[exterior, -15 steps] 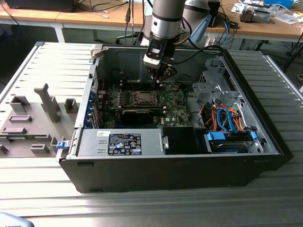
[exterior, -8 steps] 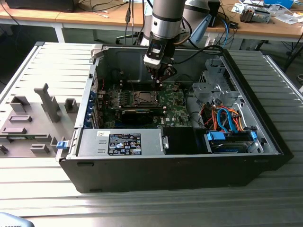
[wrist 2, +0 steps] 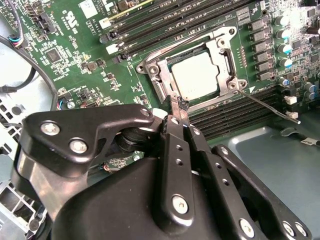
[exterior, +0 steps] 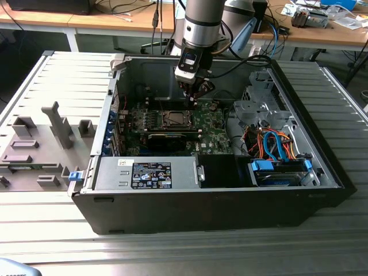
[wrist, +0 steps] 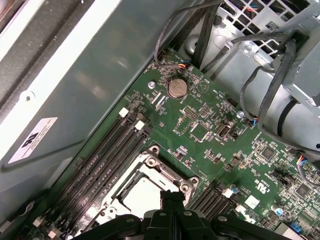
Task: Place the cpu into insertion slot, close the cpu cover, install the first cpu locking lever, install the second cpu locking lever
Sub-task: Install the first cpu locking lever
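The cpu [wrist 2: 197, 75] lies flat, just beside the closed tool [wrist 2: 178, 106].

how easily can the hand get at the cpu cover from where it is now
Probably yes, easily. In the second wrist view the hand has its shut tips right at the edge of the cover, with nothing between them. The cover lies flat over the cpu, and nothing but the hand stands above it.

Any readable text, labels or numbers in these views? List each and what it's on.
Nothing is legible.
Black label on the power supply, exterior view: print too small.
Case sticker on the case wall, first wrist view: blurred.
Board sticker on the motherboard, second wrist view: too small.
Motherboard silkscreen, both wrist views: too small.
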Robot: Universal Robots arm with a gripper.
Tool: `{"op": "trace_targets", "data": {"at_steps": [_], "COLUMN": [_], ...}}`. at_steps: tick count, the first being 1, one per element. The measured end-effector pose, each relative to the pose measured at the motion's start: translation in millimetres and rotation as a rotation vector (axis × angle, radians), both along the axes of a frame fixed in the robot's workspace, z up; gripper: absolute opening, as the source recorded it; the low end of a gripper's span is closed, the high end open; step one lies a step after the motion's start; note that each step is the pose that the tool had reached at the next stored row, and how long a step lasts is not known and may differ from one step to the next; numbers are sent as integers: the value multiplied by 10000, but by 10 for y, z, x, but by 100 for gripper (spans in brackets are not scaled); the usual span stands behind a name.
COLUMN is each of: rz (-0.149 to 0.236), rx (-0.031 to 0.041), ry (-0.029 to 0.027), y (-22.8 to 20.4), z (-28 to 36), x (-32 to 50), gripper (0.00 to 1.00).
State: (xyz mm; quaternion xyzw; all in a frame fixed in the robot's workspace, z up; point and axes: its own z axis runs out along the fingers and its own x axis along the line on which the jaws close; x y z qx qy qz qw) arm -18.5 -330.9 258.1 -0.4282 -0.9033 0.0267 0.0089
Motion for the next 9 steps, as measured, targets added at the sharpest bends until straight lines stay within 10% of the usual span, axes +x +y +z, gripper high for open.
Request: {"op": "trace_targets", "data": {"at_steps": [9], "rz": [81], "rx": [0], "ry": [0], "y": [0], "z": [0], "x": [0], "gripper": [11]}}
